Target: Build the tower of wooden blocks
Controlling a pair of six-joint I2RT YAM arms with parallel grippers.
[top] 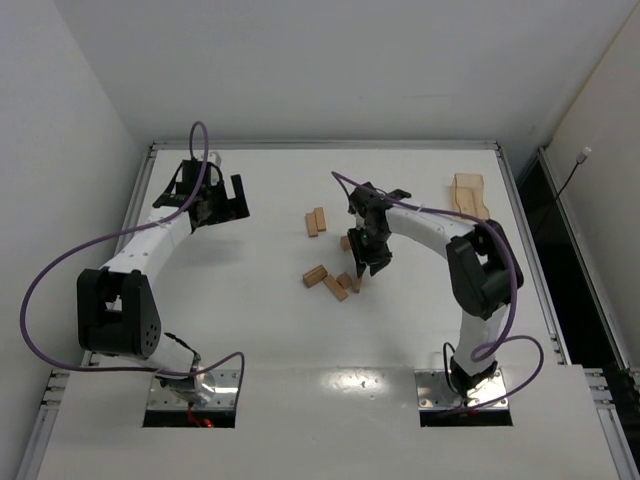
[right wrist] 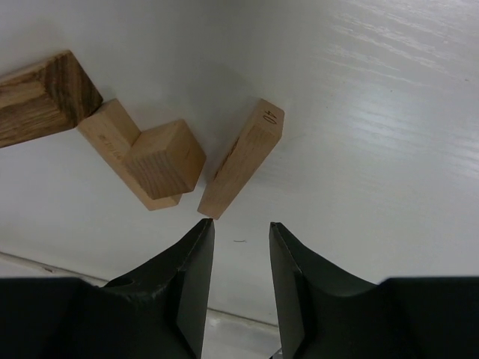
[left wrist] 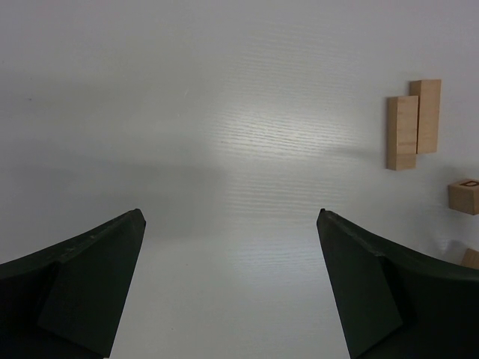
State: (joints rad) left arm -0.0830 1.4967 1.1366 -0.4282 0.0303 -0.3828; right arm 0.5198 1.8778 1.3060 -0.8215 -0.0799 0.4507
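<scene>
The right gripper [right wrist: 239, 224] hangs near the middle of the table [top: 270, 340], jaws slightly apart and empty. A slim block [right wrist: 241, 158] lies just beyond them, its long axis slanting away rightward and its near end almost at one jaw tip. The left gripper [left wrist: 230, 215], jaws wide and empty, sits toward the far left corner, well apart.

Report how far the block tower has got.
Done: no tower yet; two blocks lie flat side by side, other blocks scattered. In hand: nothing; the right gripper is poised empty by a slim block, the left gripper open, off to the side. Left: all stacking.
</scene>
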